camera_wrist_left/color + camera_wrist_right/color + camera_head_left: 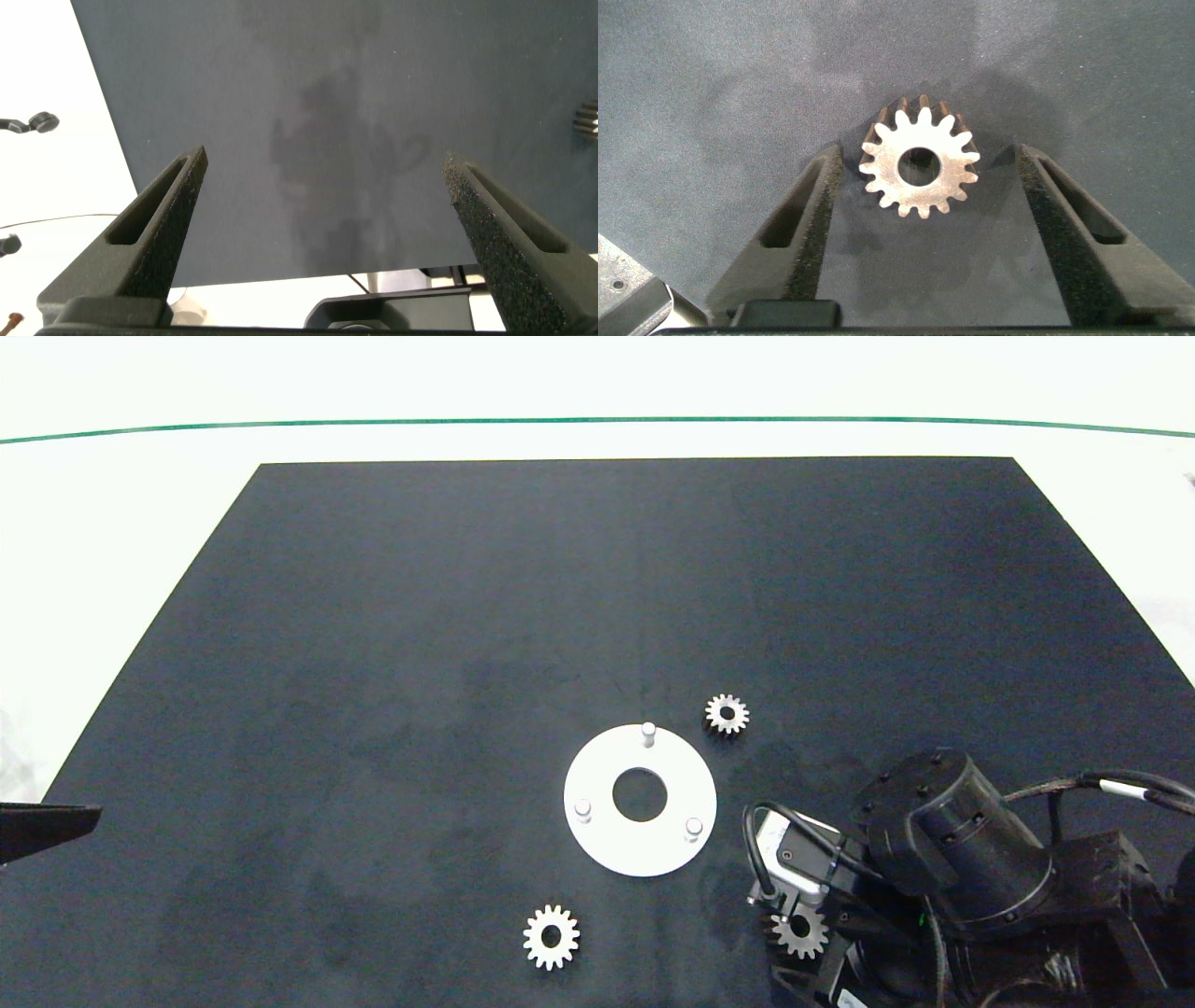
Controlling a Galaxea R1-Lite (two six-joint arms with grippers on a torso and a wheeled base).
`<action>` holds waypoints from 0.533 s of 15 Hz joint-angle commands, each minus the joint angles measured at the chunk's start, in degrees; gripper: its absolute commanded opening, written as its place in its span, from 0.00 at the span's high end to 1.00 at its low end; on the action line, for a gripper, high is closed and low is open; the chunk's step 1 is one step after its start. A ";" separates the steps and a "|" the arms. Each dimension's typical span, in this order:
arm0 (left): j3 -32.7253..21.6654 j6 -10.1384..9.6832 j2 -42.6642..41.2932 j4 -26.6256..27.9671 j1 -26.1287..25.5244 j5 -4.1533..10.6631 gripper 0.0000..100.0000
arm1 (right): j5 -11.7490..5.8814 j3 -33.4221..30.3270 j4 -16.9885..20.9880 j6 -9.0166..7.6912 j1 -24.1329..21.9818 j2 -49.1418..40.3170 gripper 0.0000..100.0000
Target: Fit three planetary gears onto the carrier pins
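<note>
The white disc (597, 784) lies flat on the black mat with three bare carrier pins: one far (648, 733), one near left (583, 809), one near right (693, 827). Three planetary gears lie flat on the mat. One gear (726, 713) sits just beyond the disc to the right, and another (551, 937) rests near the front edge. The third gear (800, 931) (920, 166) lies between the fingers of my right gripper (926, 154), which stands open around it with a gap on both sides. My left gripper (324, 159) hangs open and holds nothing, at the mat's left edge (47, 829).
The black mat (467, 616) covers most of the white table, and a green line (597, 420) runs along the far side. My right arm's wrist and cables (952, 859) fill the front right corner. A gear's edge (587, 119) shows in the left wrist view.
</note>
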 commanded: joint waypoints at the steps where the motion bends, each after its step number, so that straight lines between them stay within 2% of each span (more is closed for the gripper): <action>1: 0.00 0.06 -0.15 0.30 -0.03 0.05 0.00 | -0.13 -0.08 0.03 -0.19 0.02 0.24 0.33; 8: 0.09 0.06 -0.68 0.30 -1.00 0.05 0.00 | -0.04 -0.08 -1.46 -0.19 0.28 1.03 0.46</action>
